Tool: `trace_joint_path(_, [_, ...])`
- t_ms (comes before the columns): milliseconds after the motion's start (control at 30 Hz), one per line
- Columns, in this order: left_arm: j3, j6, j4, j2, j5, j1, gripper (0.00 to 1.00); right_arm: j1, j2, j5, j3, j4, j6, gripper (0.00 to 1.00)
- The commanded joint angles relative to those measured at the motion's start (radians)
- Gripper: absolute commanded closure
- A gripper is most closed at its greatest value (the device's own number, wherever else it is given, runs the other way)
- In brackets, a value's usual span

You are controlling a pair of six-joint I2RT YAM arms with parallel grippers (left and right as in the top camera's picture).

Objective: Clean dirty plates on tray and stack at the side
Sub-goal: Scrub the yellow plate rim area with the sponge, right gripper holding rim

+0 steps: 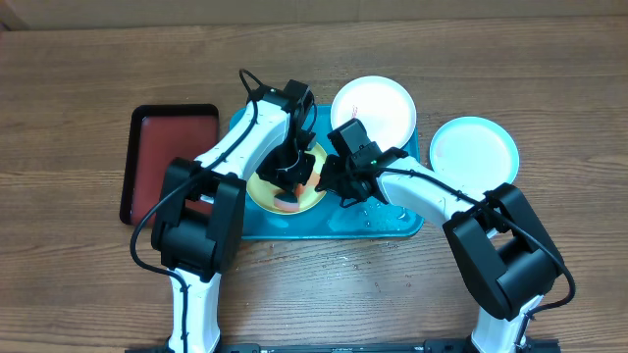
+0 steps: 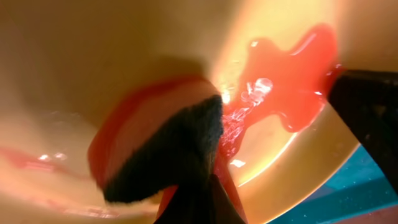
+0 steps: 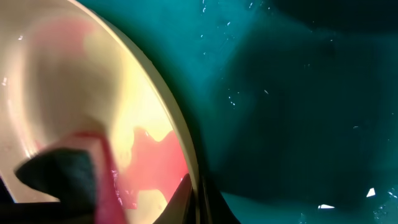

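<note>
Left fingers (image 2: 189, 208) clamp a sponge (image 2: 161, 149) on the smeared yellow-green plate (image 2: 93, 50); right fingers (image 3: 186, 202) pinch its rim shut; hard scrubbing risks tearing it free across the tray (image 1: 392, 224).

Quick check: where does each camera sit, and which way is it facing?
Overhead: above the table, looking straight down on tray, yellow plate and both arms.
Left wrist: on the left end effector, facing down into the plate; its fingers hold the sponge.
Right wrist: on the right end effector, low by the plate's rim, facing down at it and the tray; its fingers show at bottom.
Shared: both wrist views show the sponge and red smear.
</note>
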Motion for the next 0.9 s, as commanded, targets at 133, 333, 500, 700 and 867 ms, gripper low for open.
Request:
trace_joint_path(133, [-0.058,-0.072,0.082,0.016,-0.098,-0.001,0.96,0.003,0.018,0.002,-0.008,-0.005,-0.001,0.96])
trace_joint_path(333, [-0.058,-0.309,0.071,0.016,-0.513,-0.001,0.96,0.003,0.018,0.002,-0.008,-0.006,-0.001,0.96])
trace_joint_path(500, [-0.058,-0.38,0.071,0.016,-0.673,-0.001,0.96,0.003,0.018,0.002,-0.008,-0.006,-0.001,0.96])
trace_joint_path(700, [-0.058,-0.379,0.153,0.016,-0.658,-0.001,0.96,0.003,0.018,0.002,-0.008,-0.005,-0.001,0.96])
trace_joint_path(867, [-0.058,-0.32,0.264,0.016,-0.421,-0.002,0.96,0.003,0.018,0.002,-0.008,-0.006,-0.001,0.96])
